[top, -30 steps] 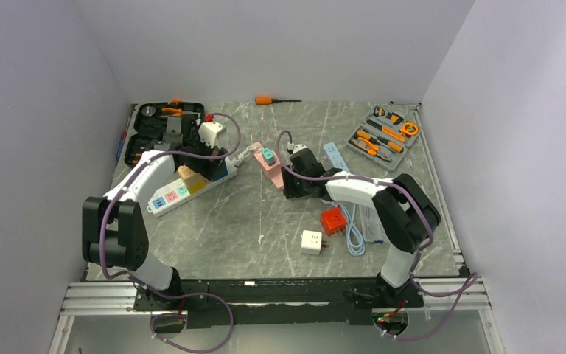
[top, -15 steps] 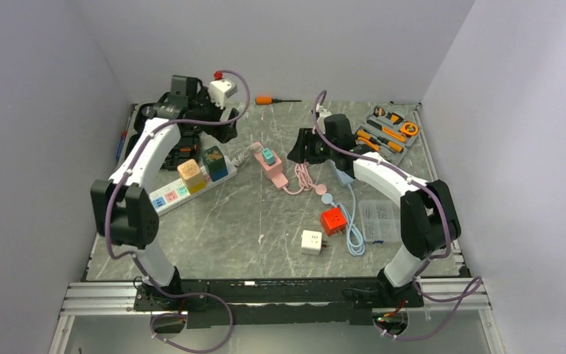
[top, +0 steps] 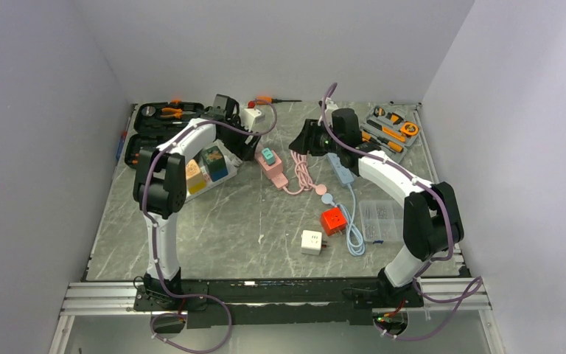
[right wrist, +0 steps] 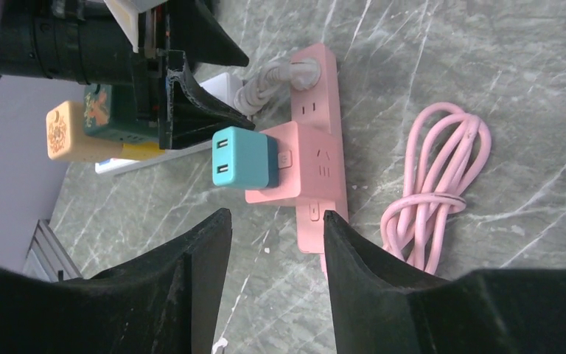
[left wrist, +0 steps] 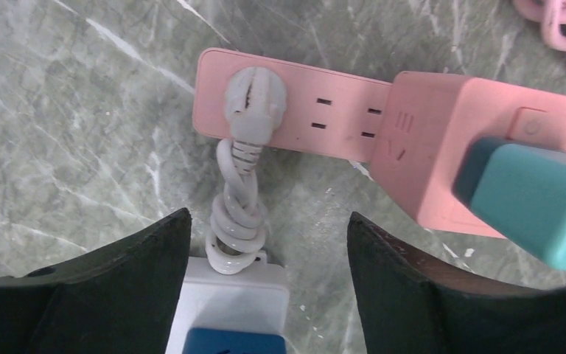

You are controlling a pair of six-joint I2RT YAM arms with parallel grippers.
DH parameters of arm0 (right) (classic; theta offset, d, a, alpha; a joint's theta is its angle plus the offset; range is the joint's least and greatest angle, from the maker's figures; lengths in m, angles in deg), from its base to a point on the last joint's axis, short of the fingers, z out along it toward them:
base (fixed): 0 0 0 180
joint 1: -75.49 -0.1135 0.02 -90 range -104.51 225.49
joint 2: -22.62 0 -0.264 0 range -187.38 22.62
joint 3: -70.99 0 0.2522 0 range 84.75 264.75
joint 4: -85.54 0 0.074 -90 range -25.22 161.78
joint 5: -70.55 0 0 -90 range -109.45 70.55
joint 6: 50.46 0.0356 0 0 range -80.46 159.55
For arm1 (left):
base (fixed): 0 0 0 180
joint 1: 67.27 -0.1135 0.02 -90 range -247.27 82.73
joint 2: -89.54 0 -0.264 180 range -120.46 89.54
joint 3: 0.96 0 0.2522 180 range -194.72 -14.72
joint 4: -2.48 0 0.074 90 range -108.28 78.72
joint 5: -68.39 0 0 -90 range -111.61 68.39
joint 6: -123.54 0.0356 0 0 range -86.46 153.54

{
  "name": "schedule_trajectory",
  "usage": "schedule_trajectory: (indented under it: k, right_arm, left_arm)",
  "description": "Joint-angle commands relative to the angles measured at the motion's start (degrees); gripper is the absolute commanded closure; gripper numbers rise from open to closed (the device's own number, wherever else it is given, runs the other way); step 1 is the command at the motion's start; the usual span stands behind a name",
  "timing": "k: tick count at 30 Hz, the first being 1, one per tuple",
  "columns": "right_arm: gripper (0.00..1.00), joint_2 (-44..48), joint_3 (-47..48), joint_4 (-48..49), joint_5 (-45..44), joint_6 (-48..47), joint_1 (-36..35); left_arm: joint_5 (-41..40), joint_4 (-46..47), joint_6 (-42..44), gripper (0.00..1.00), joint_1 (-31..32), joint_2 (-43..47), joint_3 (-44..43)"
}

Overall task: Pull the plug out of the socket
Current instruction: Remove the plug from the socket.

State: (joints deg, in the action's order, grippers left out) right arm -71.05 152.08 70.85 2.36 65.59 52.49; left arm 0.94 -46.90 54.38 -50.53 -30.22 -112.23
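Note:
The pink socket strip (left wrist: pixel 317 110) lies on the marble table, with a grey plug (left wrist: pixel 254 99) pushed into its end. The plug's white cord (left wrist: pixel 237 214) runs to a white power strip (left wrist: pixel 228 295). A pink cube adapter (left wrist: pixel 442 162) carrying a teal charger (left wrist: pixel 538 210) sits on the same strip. My left gripper (left wrist: pixel 269 247) hovers open above the cord, just short of the plug, holding nothing. My right gripper (right wrist: pixel 276 236) is open to the right of the pink strip (right wrist: pixel 320 147), near the teal charger (right wrist: pixel 243 157). In the top view both grippers, left (top: pixel 245 141) and right (top: pixel 306 140), flank the strip (top: pixel 273 169).
A coiled pink cord (right wrist: pixel 435 184) lies beside the strip. A black toolbox (top: pixel 163 122) is at the back left and a tool tray (top: pixel 383 136) at the back right. A blue strip (top: pixel 339 166), red cube (top: pixel 332 220), white adapter (top: pixel 311 242) and clear box (top: pixel 379 220) lie at centre right.
My left gripper has swung right from over the toolbox and come down to the plug end of the pink strip, its jaws narrowing a little. The right gripper has barely shifted in the last half second.

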Motion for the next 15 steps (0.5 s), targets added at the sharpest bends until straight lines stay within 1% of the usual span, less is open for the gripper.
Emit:
schedule_trajectory:
  k: [1, 10, 12, 15]
  right_arm:
    - [0.49, 1.1, -0.6, 5.1, 2.5, 1.8, 1.4]
    - [0.52, -1.4, -0.6, 7.1, 4.8, 2.6, 2.3]
    - [0.53, -1.7, -0.7, 7.5, 5.2, 2.7, 2.5]
    - [0.53, -2.3, -0.7, 8.0, 5.6, 2.9, 2.8]
  left_arm:
    - [-2.9, 1.9, 1.2, 0.22, 0.4, -1.0, -3.0]
    - [-4.5, 2.2, 3.1, 0.24, 1.8, -5.0, -5.6]
    - [-5.8, 1.4, 3.2, 0.28, 2.2, -6.4, -7.3]
    - [-5.8, -1.8, 3.4, 0.40, 2.4, -9.0, -11.7]
